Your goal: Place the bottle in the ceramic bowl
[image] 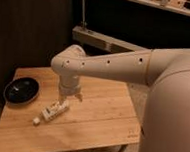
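The small white bottle (54, 110) lies on its side on the wooden table (100, 116), its white cap pointing to the front left. The black ceramic bowl (21, 90) sits at the table's left edge, empty, with a pale glint inside. My gripper (70, 96) hangs from the pale arm well above the bottle's right end, fingers pointing down and spread a little. It holds nothing. The bowl lies about a bowl's width to the left of the gripper.
The robot's large pale body (172, 117) fills the right side. A grey metal rail (106, 41) runs behind the table. Dark panels stand behind and to the left. The table's front edge (62, 149) is well in front of the bottle.
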Action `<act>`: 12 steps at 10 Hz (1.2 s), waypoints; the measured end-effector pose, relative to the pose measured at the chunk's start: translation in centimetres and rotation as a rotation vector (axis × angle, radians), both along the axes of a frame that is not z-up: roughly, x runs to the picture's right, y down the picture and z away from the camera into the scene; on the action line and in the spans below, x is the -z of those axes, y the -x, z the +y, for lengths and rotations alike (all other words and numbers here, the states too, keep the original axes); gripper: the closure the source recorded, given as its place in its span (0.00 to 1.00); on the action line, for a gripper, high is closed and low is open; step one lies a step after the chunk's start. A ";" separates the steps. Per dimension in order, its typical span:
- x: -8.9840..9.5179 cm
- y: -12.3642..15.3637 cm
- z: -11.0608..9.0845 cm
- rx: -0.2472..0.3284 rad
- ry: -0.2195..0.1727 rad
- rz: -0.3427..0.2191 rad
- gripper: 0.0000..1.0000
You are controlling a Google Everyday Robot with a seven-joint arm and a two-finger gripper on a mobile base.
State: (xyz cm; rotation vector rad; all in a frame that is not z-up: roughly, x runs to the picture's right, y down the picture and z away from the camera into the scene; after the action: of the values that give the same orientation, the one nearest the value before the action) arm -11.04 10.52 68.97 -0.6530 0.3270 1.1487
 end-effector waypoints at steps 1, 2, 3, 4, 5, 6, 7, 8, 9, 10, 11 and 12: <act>0.4 0.1 0.3 0.083 -0.006 -0.078 0.35; 0.8 0.4 0.7 0.168 -0.010 -0.159 0.35; 1.3 0.7 1.4 0.285 -0.009 -0.261 0.35; 1.7 1.0 2.0 0.372 -0.010 -0.338 0.35; 2.1 1.2 2.5 0.460 -0.012 -0.414 0.35; 2.6 1.5 3.1 0.553 -0.015 -0.497 0.35; 3.0 1.7 3.6 0.630 -0.018 -0.569 0.35; 3.4 1.9 4.1 0.707 -0.021 -0.641 0.35; 4.0 2.3 4.9 0.820 -0.030 -0.737 0.35; 4.2 2.7 5.2 0.900 -0.040 -0.780 0.35; 4.5 3.1 5.5 0.956 -0.045 -0.815 0.35; 4.5 3.1 5.6 0.997 -0.050 -0.831 0.35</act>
State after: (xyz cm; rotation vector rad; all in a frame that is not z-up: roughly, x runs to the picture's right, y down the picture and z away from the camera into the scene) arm -14.12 16.10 64.48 -0.7318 -0.1072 -0.1049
